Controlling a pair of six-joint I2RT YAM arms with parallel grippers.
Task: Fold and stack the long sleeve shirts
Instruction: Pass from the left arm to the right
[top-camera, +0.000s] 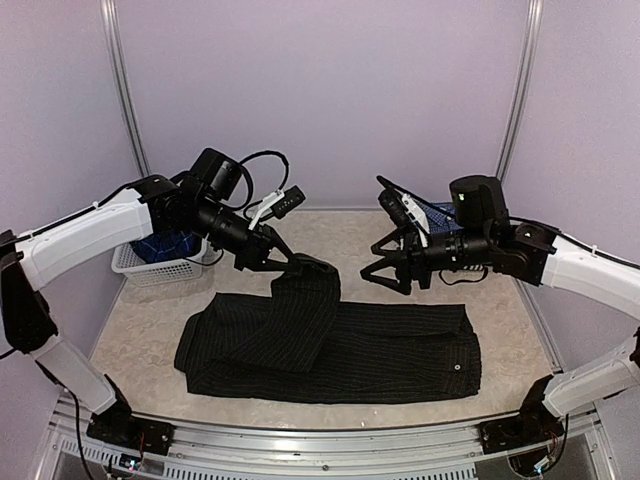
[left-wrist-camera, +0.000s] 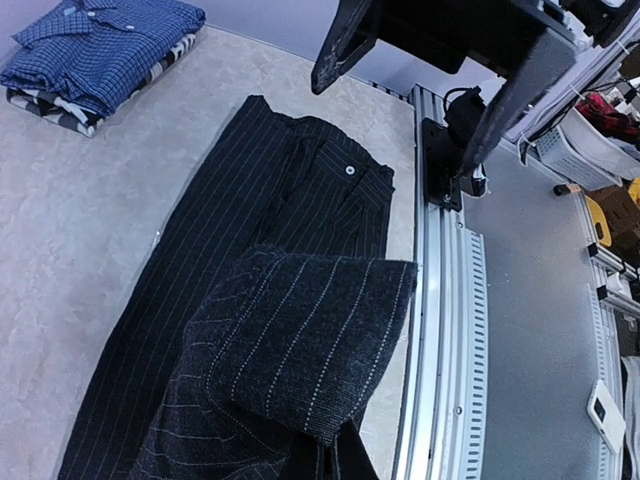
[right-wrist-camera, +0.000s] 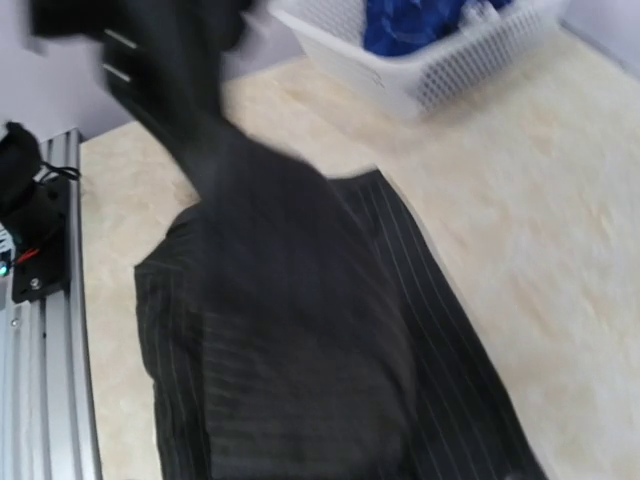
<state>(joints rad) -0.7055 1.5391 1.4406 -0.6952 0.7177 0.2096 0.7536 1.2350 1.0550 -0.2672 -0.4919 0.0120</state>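
Note:
The black pinstriped shirt (top-camera: 330, 345) lies spread across the middle of the table. My left gripper (top-camera: 283, 262) is shut on a folded part of it and holds that part raised above its far left portion. In the left wrist view the lifted fold (left-wrist-camera: 310, 340) fills the bottom and the fingertips show at the bottom edge. My right gripper (top-camera: 385, 275) is open and empty, high above the table. The right wrist view is blurred and shows the black shirt (right-wrist-camera: 300, 350), not the fingers. A folded blue-and-white checked shirt (left-wrist-camera: 100, 45) lies at the far right (top-camera: 440, 215).
A white lattice basket (top-camera: 150, 268) with dark blue cloth (top-camera: 160, 247) in it stands at the far left; it also shows in the right wrist view (right-wrist-camera: 430, 70). The metal rail (left-wrist-camera: 440, 330) runs along the table's near edge.

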